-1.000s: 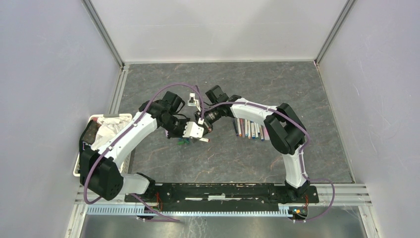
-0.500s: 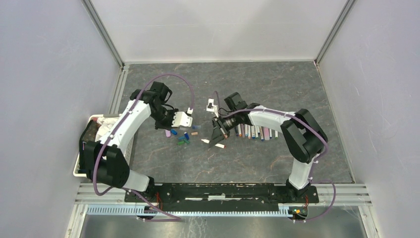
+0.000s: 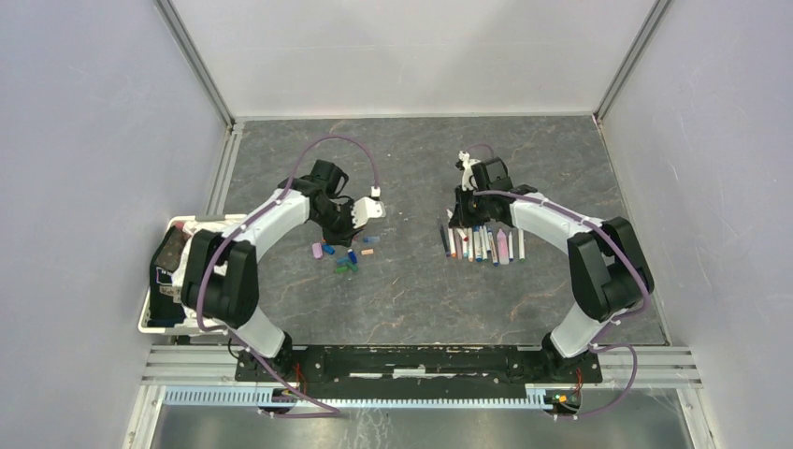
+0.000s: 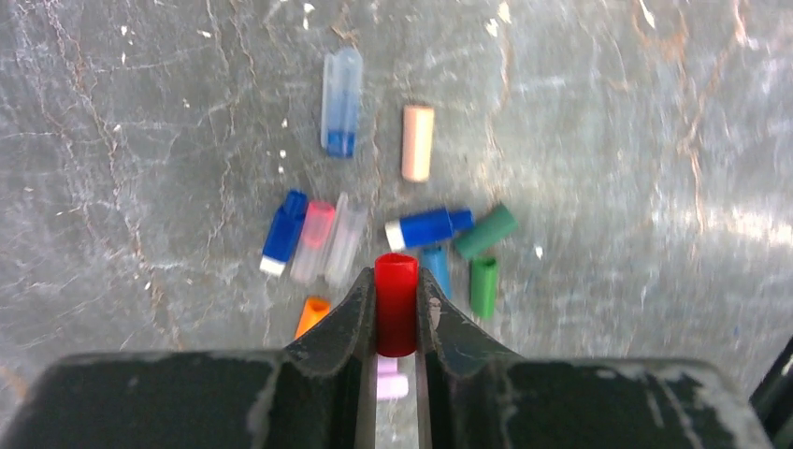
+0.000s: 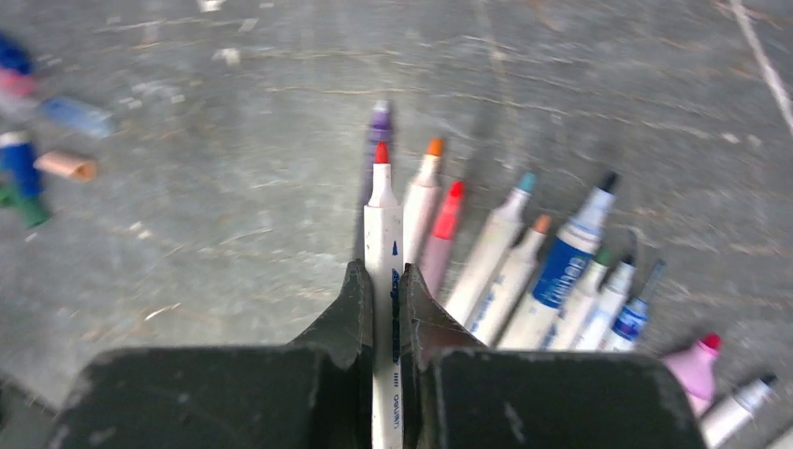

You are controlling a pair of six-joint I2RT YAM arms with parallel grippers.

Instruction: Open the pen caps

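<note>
A white basket [image 3: 147,321] at the worktop's [image 3: 411,290] left edge holds something dark [image 3: 168,254]. Our left hand [image 4: 396,285] pinches a stubby red cap [image 4: 396,313] above loose caps [image 4: 425,227] left of centre. Our right hand [image 5: 383,281] clamps a white red-tipped pen [image 5: 382,224] beside the pen row [image 5: 561,262].

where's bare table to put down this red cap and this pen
Bare table lies between the pen caps and the pens, along its near edge, and across its far side. Crowded: those two clusters.

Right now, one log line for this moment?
left hand: shut on red cap, above loose caps | right hand: shut on uncapped red-tipped pen, by pen row
</note>
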